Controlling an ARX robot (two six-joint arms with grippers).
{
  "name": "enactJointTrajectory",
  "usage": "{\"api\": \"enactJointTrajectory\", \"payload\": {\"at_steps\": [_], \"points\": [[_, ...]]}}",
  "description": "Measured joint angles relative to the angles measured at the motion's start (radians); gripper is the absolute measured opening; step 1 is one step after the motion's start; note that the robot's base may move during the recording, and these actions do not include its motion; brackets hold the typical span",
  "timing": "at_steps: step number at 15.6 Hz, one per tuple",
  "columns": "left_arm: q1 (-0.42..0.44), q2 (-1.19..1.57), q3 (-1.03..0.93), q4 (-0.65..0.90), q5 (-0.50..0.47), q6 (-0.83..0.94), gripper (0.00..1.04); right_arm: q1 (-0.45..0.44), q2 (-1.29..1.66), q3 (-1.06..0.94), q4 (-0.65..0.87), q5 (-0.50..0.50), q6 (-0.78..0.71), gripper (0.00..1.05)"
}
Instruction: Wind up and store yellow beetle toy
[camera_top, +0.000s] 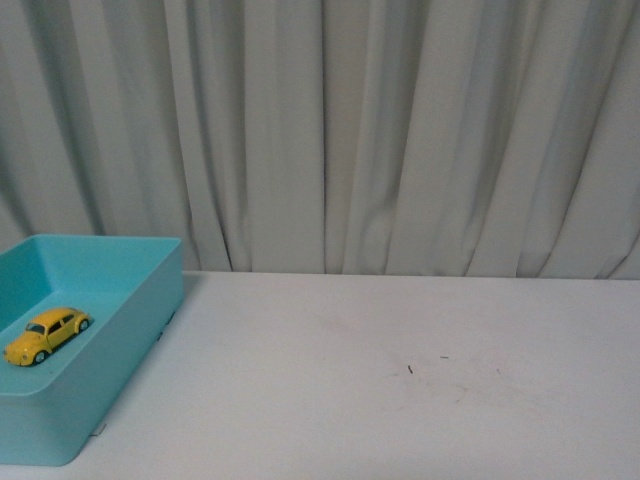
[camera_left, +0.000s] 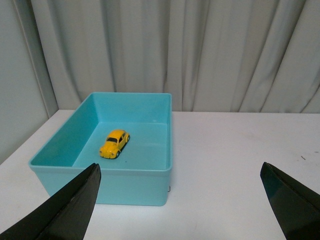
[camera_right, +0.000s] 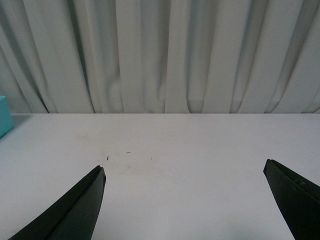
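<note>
The yellow beetle toy (camera_top: 46, 335) rests on its wheels on the floor of a turquoise box (camera_top: 120, 350) at the table's left. From the left wrist camera the beetle toy (camera_left: 114, 143) lies inside the box (camera_left: 125, 187), beyond my left gripper (camera_left: 182, 172), which is open, empty and back from the box's near wall. My right gripper (camera_right: 185, 172) is open over bare white tabletop, holding nothing. Neither arm appears in the front view.
A white tabletop (camera_top: 400, 380) stretches right of the box, with small dark specks (camera_top: 410, 369) near its middle. Pale curtains (camera_top: 330, 130) hang behind the far edge. A corner of the box (camera_right: 4, 116) peeks into the right wrist view.
</note>
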Motion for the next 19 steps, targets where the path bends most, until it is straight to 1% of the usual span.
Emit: {"api": "enactJointTrajectory", "payload": {"at_steps": [19], "points": [[0.000, 0.000, 0.000, 0.000, 0.000, -0.001, 0.98, 0.000, 0.000, 0.000, 0.000, 0.000, 0.001, 0.98]]}}
